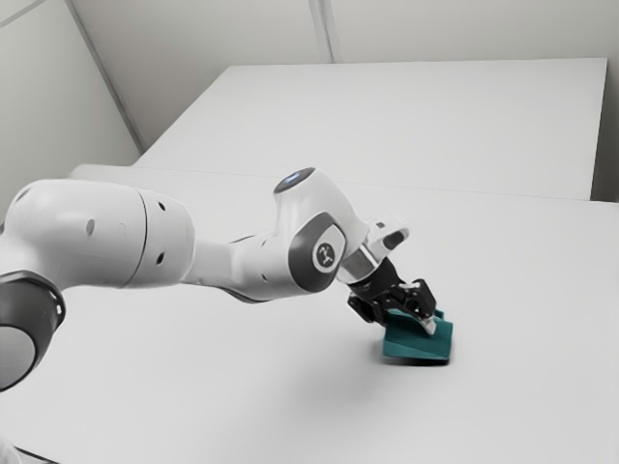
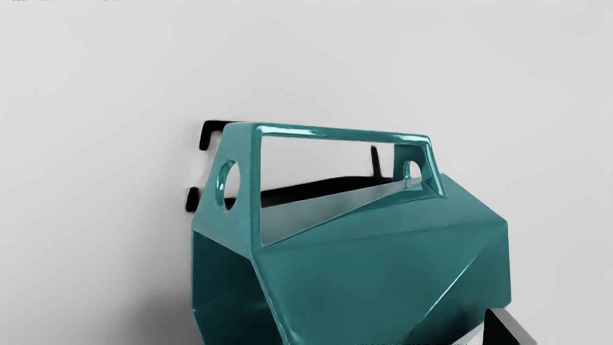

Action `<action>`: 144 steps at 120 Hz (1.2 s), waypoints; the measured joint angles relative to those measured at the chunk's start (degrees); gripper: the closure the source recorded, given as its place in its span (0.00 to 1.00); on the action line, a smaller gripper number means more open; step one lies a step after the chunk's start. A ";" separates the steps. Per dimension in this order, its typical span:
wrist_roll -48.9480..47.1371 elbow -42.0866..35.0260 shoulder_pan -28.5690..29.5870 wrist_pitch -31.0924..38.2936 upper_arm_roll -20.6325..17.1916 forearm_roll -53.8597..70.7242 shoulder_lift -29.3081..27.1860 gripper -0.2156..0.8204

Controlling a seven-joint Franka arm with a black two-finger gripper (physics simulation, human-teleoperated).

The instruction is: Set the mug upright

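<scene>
White Franka arm [image 1: 106, 232] is nearest the exterior camera, entering at the left of the frame and reaching to right of centre. You have its black gripper [image 1: 424, 321] at the teal faceted mug [image 1: 416, 343], right of centre in the lower half of the exterior frame. Gripper state: cannot tell from either view whether it stands wide or narrow, or whether it has hold of the mug.

Mug orientation: on its side on the white tabletop [image 1: 242, 387], not upright. Wrist view shows you the open mouth [image 2: 225, 292] facing sideways, its interior dark; part of the gripper is beside the mug's body, toward the end opposite the mouth. Angular handle [image 2: 335, 132] juts from the body, with an oval hole through each of its two ends. Black shadow [image 2: 316, 188] beside the body, visible through the handle's opening.
</scene>
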 joint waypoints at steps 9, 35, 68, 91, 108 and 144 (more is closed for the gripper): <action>-0.10 0.25 -0.08 0.53 -0.41 -0.41 -0.35 0.47; -0.54 2.17 -0.11 1.29 -1.16 -0.62 -0.63 0.65; -1.58 4.12 -0.55 1.32 -1.58 -0.04 -0.61 0.90; -2.70 4.18 -0.84 1.51 -1.61 0.24 0.14 0.94; -3.31 4.54 -0.85 1.33 -1.61 0.47 -0.37 0.94; -4.15 4.16 -0.70 -5.02 3.64 8.69 -4.59 0.95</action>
